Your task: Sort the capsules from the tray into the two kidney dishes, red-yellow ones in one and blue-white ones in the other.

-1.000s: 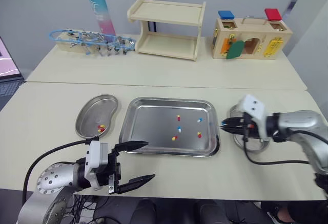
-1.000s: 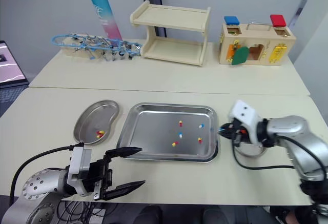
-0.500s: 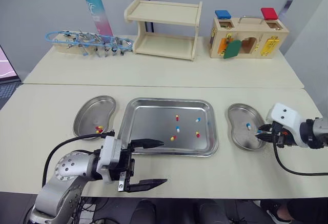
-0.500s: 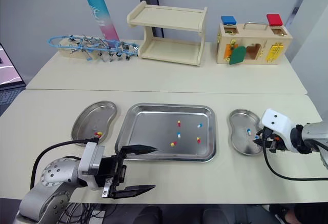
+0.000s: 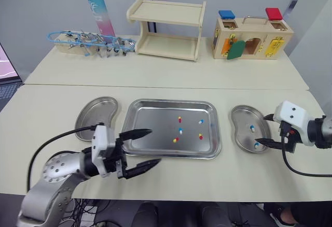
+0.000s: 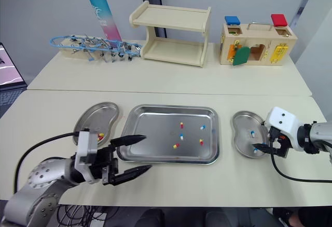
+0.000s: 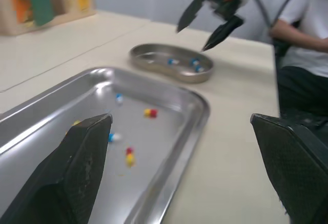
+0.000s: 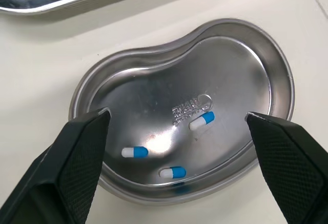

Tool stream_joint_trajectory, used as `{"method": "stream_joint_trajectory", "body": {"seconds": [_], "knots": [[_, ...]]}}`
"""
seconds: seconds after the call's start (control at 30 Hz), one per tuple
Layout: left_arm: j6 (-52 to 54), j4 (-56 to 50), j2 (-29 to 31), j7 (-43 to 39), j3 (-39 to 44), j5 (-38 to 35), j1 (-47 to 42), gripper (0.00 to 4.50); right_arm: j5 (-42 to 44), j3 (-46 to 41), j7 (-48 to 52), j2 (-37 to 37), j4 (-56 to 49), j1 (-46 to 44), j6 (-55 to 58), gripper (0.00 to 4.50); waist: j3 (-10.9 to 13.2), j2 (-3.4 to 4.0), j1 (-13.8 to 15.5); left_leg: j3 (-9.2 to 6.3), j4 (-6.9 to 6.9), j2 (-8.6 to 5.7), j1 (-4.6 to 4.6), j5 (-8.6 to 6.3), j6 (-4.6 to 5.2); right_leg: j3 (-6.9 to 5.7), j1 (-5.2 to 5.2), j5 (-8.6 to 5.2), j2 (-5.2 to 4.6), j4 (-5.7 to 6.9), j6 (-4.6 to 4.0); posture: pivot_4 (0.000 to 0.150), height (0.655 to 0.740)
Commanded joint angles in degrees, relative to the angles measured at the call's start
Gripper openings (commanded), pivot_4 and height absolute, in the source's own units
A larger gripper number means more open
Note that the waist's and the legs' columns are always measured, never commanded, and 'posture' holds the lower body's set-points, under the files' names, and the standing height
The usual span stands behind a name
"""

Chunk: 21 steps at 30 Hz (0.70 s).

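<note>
The steel tray lies mid-table and holds several capsules, among them a red-yellow one and a blue-white one. The left kidney dish holds red-yellow capsules. In the right kidney dish lie three blue-white capsules. My right gripper hangs open over that dish's right side with nothing between its fingers. My left gripper stands open and empty at the tray's front left corner, pointing across the tray.
Along the back of the table stand a tool rack, a teal-pink tube, a wooden shelf and a wooden latch box. A laptop sits off the left edge. A person in a white shirt sits beyond the right dish.
My right gripper moved from the tray's right edge to over the right dish and opened wide; blue-white capsules lie beneath it. My left gripper has shifted up to the tray's front left corner.
</note>
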Motion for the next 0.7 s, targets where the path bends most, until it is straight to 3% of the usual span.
{"method": "stream_joint_trajectory", "body": {"seconds": [0.03, 0.2, 0.33, 0.53, 0.7], "knots": [[0.07, 0.66, 1.5, 2.19, 8.98, -0.07, 2.93, 4.5, 0.82, -6.24, 1.9, 2.08, -1.05, 3.95, -11.46, 4.46, 0.0, 0.0, 0.03, -0.01, 0.01, 0.0, 0.0, 0.0, 0.0, -0.02, 0.01, 0.0, 0.0, 0.0, 0.0, 0.15, 0.74], [-4.29, 15.35, 4.68, 0.01, 24.38, 6.46, 12.61, 4.5, 3.63, -12.79, 5.84, 6.34, 1.09, 13.21, -21.7, 4.46, 0.0, 0.0, -0.12, 0.0, -0.02, 0.01, 0.07, 0.0, 0.0, -0.02, 0.04, -0.01, 0.02, 0.0, -0.01, 0.15, 0.74], [-8.26, 28.32, 6.23, -2.0, 30.77, 9.74, 17.36, 4.5, 1.3, -15.18, 9.43, 5.07, 7.11, 18.76, -28.09, 4.46, 0.02, -0.04, -0.28, 0.1, -0.05, -0.02, 0.22, -0.01, 0.01, 0.05, 0.13, -0.02, -0.03, -0.02, -0.02, 0.15, 0.74], [-11.48, 40.25, 7.81, -5.74, 34.52, 11.51, 21.14, 4.5, 2.27, -15.89, 11.98, 3.21, 13.84, 20.34, -28.5, 4.46, -0.04, -0.19, -0.16, 0.12, -0.06, 0.02, 0.44, -0.01, 0.0, 0.05, 0.3, -0.07, -0.01, -0.03, -0.09, 0.15, 0.74], [-12.33, 43.49, 8.03, -5.67, 35.27, 10.97, 20.0, 4.5, 0.99, -16.75, 13.37, 2.48, 18.98, 21.52, -31.26, 4.46, -0.05, -0.2, -0.02, 0.11, -0.06, 0.02, 0.43, -0.01, 0.0, 0.05, 0.3, -0.07, -0.01, -0.03, -0.08, 0.15, 0.74]]}}
